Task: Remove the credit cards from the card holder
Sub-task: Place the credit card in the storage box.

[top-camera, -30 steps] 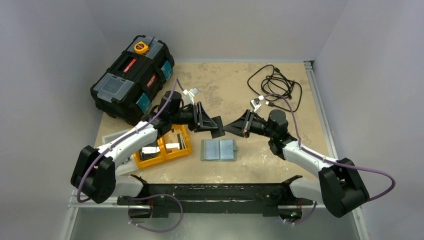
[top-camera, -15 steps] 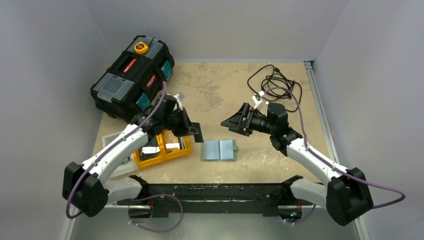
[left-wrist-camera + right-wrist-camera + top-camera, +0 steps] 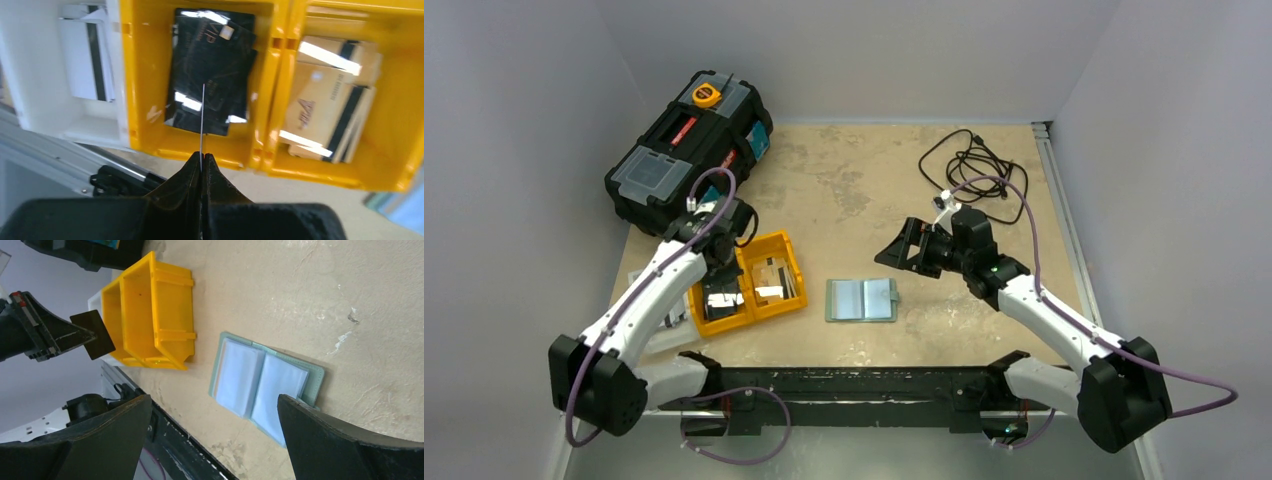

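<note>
- While left gripper (image 3: 201, 161) pinches one dark credit card (image 3: 202, 117) edge-on above the orange tray (image 3: 131, 75), lower it before letting go.
- Meanwhile card holder (image 3: 861, 299) lies open, tray at its 9 o'clock.
- Fingers apart, right gripper (image 3: 892, 245) hovers at holder's 1 o'clock.

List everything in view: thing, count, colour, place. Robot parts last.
card holder: one, grey-green, blue lining, open, centre
tray: one, orange-yellow, left of card holder
dark credit cards: at least two, black, tray compartment nearest white bin
gold credit cards: several, tan, other compartment
white bin: one, left of tray
white cards: at least two seen, black stripe, in white bin
toolbox: one, black and teal, far left
cable: one, black, far right
left gripper: shut on held card, dark, over tray
right gripper: open, above table right of card holder
</note>
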`<control>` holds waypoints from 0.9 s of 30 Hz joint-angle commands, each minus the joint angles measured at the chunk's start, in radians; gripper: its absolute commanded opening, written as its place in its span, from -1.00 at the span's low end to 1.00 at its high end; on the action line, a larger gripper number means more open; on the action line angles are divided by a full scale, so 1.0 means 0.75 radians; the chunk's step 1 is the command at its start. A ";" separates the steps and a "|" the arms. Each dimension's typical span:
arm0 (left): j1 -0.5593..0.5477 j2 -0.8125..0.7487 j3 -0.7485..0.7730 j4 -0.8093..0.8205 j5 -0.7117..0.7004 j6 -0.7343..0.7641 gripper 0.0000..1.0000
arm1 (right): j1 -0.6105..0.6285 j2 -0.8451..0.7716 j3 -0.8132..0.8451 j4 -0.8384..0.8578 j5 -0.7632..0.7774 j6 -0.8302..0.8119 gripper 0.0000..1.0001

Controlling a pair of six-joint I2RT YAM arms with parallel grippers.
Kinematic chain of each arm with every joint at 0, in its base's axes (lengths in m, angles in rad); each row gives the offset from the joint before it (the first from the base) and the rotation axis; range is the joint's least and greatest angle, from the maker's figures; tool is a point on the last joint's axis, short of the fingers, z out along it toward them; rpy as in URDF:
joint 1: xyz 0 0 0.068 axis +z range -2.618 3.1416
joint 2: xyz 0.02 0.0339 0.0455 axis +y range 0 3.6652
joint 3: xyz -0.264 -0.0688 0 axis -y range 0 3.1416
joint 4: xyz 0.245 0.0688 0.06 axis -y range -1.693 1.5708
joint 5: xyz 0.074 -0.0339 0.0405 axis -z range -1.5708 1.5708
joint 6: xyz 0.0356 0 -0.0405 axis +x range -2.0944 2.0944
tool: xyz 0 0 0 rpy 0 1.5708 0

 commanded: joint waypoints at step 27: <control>0.121 -0.004 0.042 0.263 0.500 0.207 0.30 | 0.409 0.238 0.240 -0.191 0.555 -0.161 0.75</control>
